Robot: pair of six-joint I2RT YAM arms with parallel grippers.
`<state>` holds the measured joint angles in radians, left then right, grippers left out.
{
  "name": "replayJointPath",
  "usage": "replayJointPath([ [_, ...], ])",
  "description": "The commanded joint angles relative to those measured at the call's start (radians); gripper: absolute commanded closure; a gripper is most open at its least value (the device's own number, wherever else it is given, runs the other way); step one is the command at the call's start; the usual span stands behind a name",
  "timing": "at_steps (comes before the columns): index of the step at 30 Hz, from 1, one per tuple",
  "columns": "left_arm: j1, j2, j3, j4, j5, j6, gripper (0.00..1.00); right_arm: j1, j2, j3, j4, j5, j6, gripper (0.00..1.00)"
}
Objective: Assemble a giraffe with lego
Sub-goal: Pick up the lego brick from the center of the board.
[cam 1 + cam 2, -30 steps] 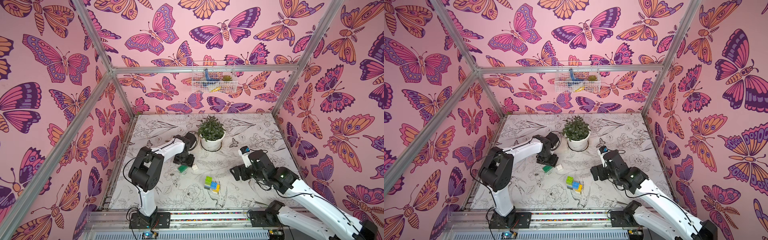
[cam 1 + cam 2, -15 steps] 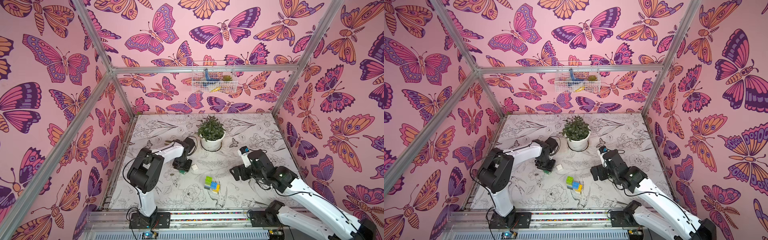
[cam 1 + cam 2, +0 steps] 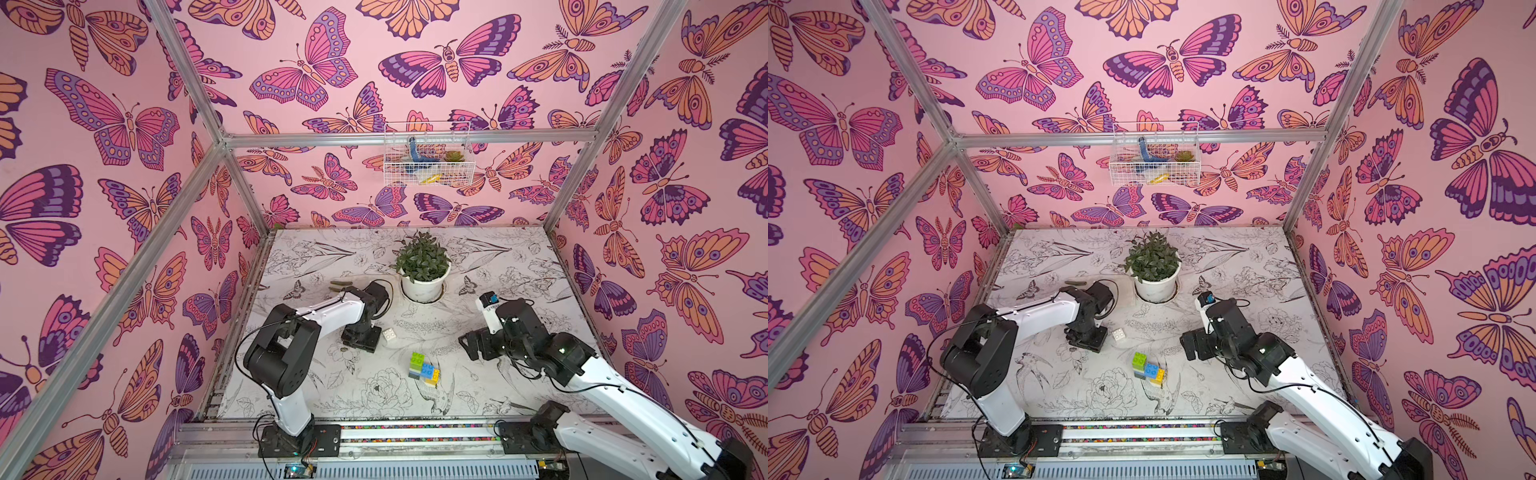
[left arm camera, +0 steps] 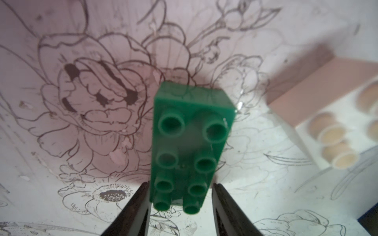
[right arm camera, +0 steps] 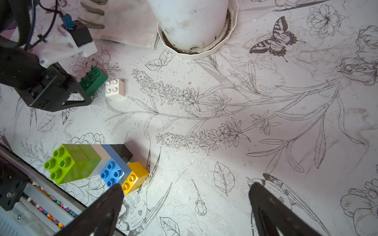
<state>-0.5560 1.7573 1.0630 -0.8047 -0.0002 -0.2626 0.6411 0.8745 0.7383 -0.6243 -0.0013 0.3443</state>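
**While left gripper [image 4: 180, 187] closes around dark green brick [image 4: 190, 143], right gripper [image 5: 186, 187] stands open**

With its jaws closing on both long sides, the left gripper straddles the dark green brick studs-up at table [image 5: 225, 122] level, just beside a loose white brick [image 5: 114, 87]. Jaws of the right gripper stand wide apart, holding nothing. The part-built giraffe [image 3: 424, 370] stands upright between the two arms: lime end, white, blue, then black and yellow legs.

A dark green brick [image 4: 190, 147]; a white brick [image 5: 115, 87]; giraffe [image 5: 98, 165] lime, white, blue, black, yellow; desk [image 5: 204, 183] white with black-line flowers; walls [image 3: 124, 208] pink with purple-and-orange butterflies.
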Motion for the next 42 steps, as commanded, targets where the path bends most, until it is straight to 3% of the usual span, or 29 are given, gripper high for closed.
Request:
replayJointPath([
  [1,-0.001,-0.007,-0.019,0.05,0.001,0.002,0.49,-0.008,-0.023,0.003,-0.013,0.001,0.018,0.01],
  [5,-0.001,-0.001,-0.024,0.08,0.004,-0.001,0.51,-0.009,-0.035,0.003,-0.027,0.001,0.015,0.01],
  [12,-0.002,-0.039,-0.044,0.068,0.003,0.004,0.66,-0.011,-0.033,0.007,-0.028,0.001,0.01,0.01],
  [13,-0.001,-0.054,-0.05,0.061,0.003,0.008,0.71,-0.011,-0.031,0.009,-0.026,-0.004,0.006,0.01],
  [14,-0.003,-0.071,-0.054,0.052,0.002,0.011,0.89,-0.011,-0.028,0.012,-0.025,-0.004,0.003,0.01],
  [15,-0.003,-0.088,-0.057,0.041,-0.001,0.012,1.0,-0.012,-0.025,0.016,-0.028,-0.005,-0.004,0.01],
  [21,-0.042,-0.273,-0.052,-0.036,0.04,0.089,1.0,-0.011,-0.027,0.065,-0.02,-0.17,-0.155,0.01],
  [29,-0.066,-0.579,0.041,-0.138,0.438,0.202,1.0,-0.01,-0.134,0.156,0.018,-0.589,-0.423,0.01],
  [32,-0.094,-0.582,0.13,-0.252,0.532,0.246,1.0,-0.008,-0.119,0.231,-0.064,-0.68,-0.518,0.01],
  [37,-0.205,-0.521,0.251,-0.456,0.553,0.31,1.0,-0.001,-0.023,0.419,-0.266,-0.768,-0.65,0.01],
  [42,-0.323,-0.495,0.323,-0.532,0.532,0.313,1.0,0.023,0.052,0.557,-0.433,-0.809,-0.778,0.01],
])
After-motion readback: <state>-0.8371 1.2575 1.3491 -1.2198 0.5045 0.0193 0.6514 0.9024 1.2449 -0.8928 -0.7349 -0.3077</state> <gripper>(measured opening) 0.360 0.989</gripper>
